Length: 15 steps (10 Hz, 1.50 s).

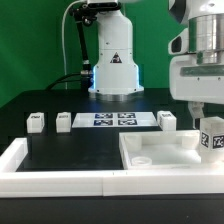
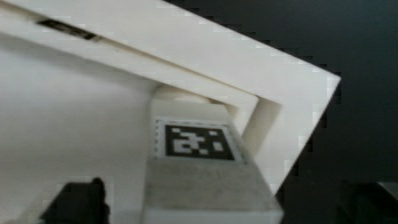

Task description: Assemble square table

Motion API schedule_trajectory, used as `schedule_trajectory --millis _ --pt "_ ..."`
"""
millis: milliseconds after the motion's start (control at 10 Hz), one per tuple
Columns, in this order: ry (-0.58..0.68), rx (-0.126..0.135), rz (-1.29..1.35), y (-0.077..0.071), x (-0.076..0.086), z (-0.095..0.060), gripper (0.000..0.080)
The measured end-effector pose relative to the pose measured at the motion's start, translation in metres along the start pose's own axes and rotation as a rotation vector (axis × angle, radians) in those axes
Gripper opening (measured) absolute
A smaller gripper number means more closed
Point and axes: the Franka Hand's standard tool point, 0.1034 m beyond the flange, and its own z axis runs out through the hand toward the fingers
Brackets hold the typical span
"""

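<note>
The fingers [image 2: 75, 200] are spread wide, one dark tip on each side of the leg [image 2: 199, 150], and a clear gap is seen beside the tip that shows plainly. Nothing is held. The gripper [image 1: 204, 110] hangs just above this leg, which stands upright in a corner of the tabletop [image 1: 150, 152], close against the two raised edges that meet there. Whether the leg is fully seated cannot be told.

The step in hand is judged to be the fixing of this leg in its corner. For that, the fingers should be lowered evenly, so that the leg is kept centred between them before they are closed. The grip is best taken on two opposite side faces, low enough to be firm. The tips should be kept above the raised edges, since an edge stands near on two sides and could be struck. Any turning should be done about the leg's own upright line, with light downward pressure, so that the leg is not tipped or jammed.

The tabletop appears to lie against the rim [image 1: 20, 160] at the near side of the exterior view, so it is likely to be steadied there if it is pushed. Close behind it, a loose leg [image 1: 167, 119] stands beside the marker board [image 1: 115, 119]. A second loose leg [image 1: 64, 120] and a third loose leg [image 1: 36, 122] are left on the board's other side.
</note>
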Motion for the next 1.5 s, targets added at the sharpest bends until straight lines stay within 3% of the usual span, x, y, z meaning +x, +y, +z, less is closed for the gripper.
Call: schedule_trajectory --millis 300,900,1500 --pt "-0.004 0.007 -0.285 -0.003 -0.007 -0.001 0.0649" --pt "0.019 0.019 -0.925 -0.006 -0.003 -0.004 0.0649" --pt "0.044 -0.012 -1.332 -0.004 0.004 -0.004 0.0649"
